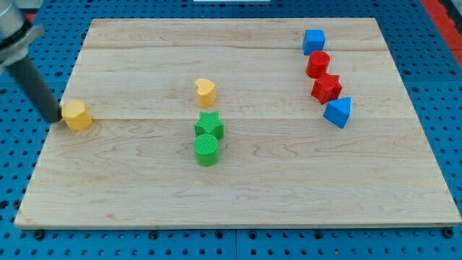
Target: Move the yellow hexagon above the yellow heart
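The yellow hexagon lies near the board's left edge. The yellow heart sits near the middle of the board, well to the hexagon's right and slightly higher in the view. My tip is at the hexagon's left side, touching or nearly touching it; the dark rod slants up to the view's top left.
A green star and a green cylinder sit just below the heart. At the right stand a blue cube, a red cylinder, a red star and a blue triangle. The wooden board ends close to the hexagon's left.
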